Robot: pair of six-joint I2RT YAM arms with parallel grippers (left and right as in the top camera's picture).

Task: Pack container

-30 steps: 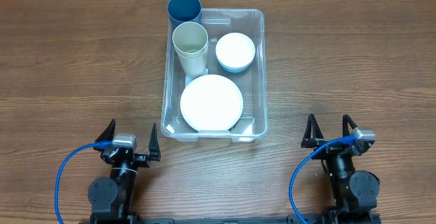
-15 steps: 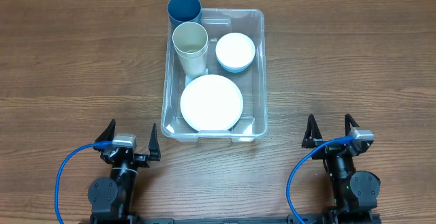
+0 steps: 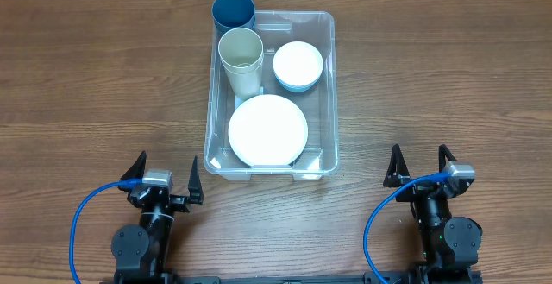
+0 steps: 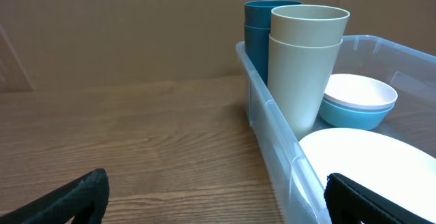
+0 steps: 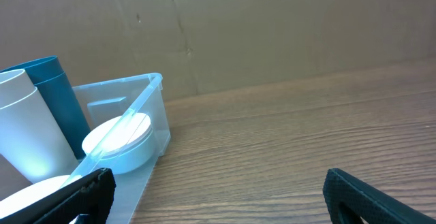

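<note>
Grippers sit parked at the near edge of the wooden table [image 3: 78,77]. The left gripper [image 3: 166,167] and the right gripper [image 3: 419,159] both have their fingers spread wide, holding nothing and touching nothing, each well apart from the load. Between and beyond them sits the clear plastic container [image 3: 331,94], centred on the table where either arm could likely reach it. Inside, a white plate [image 3: 267,129] lies flat at the near end. Nested cream tumblers [image 3: 241,55] and nested dark blue tumblers [image 3: 234,9] stand upright along the left wall. A white bowl [image 3: 297,61] stacked in a light blue bowl [image 4: 354,117] fills the far right corner. Nesting and flat stacking appear chosen to save room. With no loose item visible outside, packing looks complete or nearly so.
</note>
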